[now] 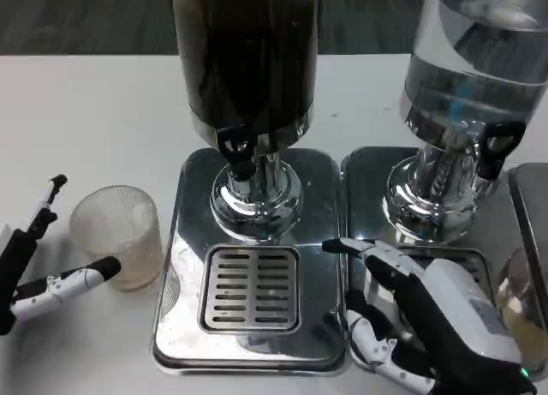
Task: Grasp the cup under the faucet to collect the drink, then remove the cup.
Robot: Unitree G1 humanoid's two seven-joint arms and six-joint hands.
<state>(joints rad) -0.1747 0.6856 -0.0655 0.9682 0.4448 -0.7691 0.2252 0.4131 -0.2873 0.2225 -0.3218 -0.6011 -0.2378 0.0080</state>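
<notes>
Cup on table, left of dark dispenser; clear dispenser right; drip grille near its faucet.

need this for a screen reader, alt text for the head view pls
A clear plastic cup stands on the white table left of a dark drink dispenser, not under its faucet. The open left hand flanks the cup; the right hand rests open by the drip grate.

The top edge is cutting off both dispensers, dark and clear; the right hand is hiding part of the right drip tray.
</notes>
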